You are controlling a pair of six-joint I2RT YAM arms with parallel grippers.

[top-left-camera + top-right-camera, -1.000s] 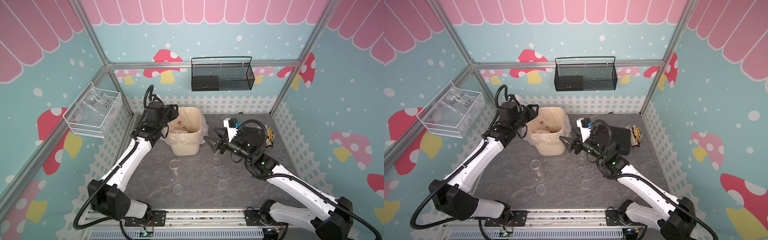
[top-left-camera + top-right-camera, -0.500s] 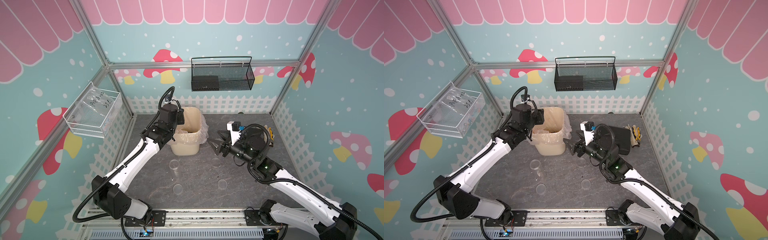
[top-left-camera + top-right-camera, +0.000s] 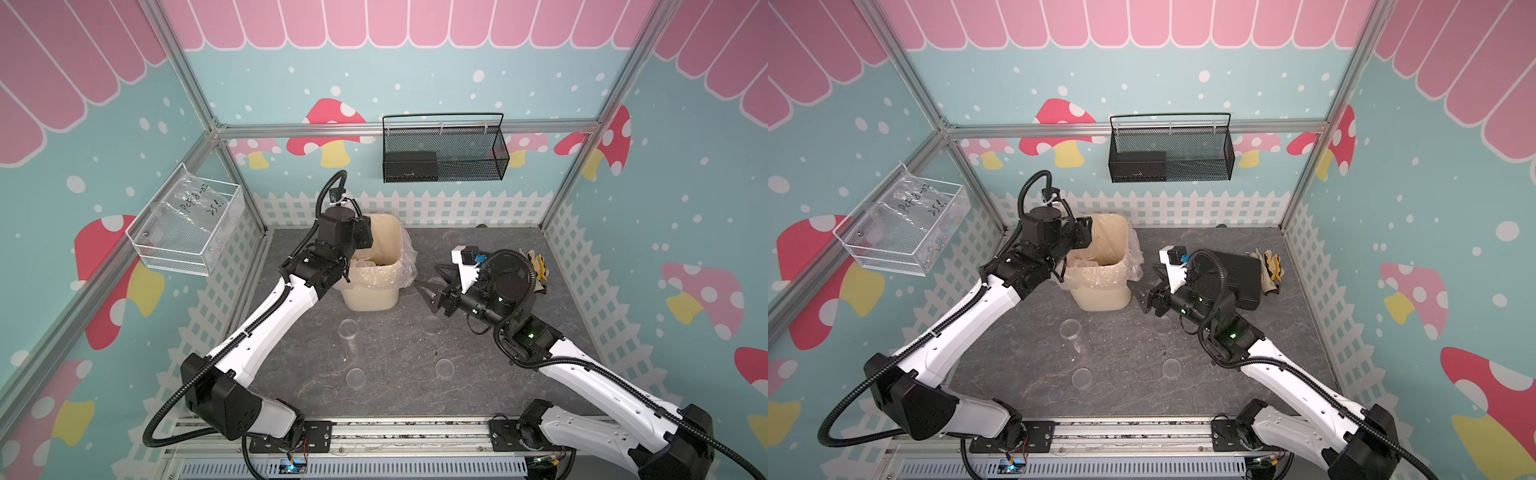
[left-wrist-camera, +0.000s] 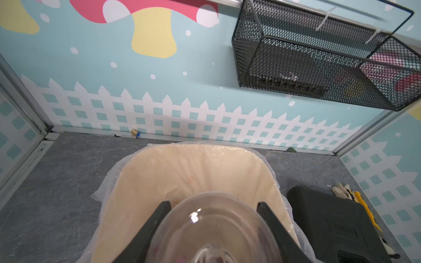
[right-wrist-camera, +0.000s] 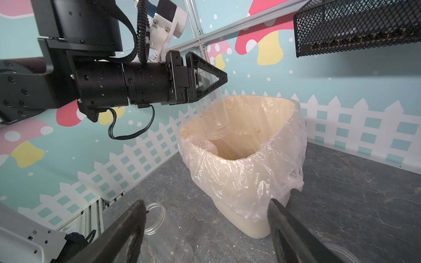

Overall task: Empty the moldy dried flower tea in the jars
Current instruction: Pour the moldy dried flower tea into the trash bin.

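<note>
Left arm: within the last second it has been swung from the 9 o'clock side of the cream-coloured plastic bin, which is lined with a clear bag, to a place over the bin's opening.
Left hand: closed on a small transparent plastic jar, which is gripped across its body and tipped mouth-down inside the bin's rim.
Right hand: spread wide and empty. It has been drawn back a little toward 3 o'clock of the bin and hangs high above a second clear jar on the grey stone-look tabletop.
Tea: reddish-brown dried flower tea is seen deep in the bin. Whether any is left in the held jar cannot be told.
Third jar: set lidless on the tabletop at 6 o'clock of the bin, well apart from both hands. Its contents are too faint to be read.
Lids: two flat clear discs lie further toward 6 o'clock.
Meaning for the task: the pour from the held jar is judged to be under way or just finished — the jar beneath the right hand is probably to be dealt with next.
</note>
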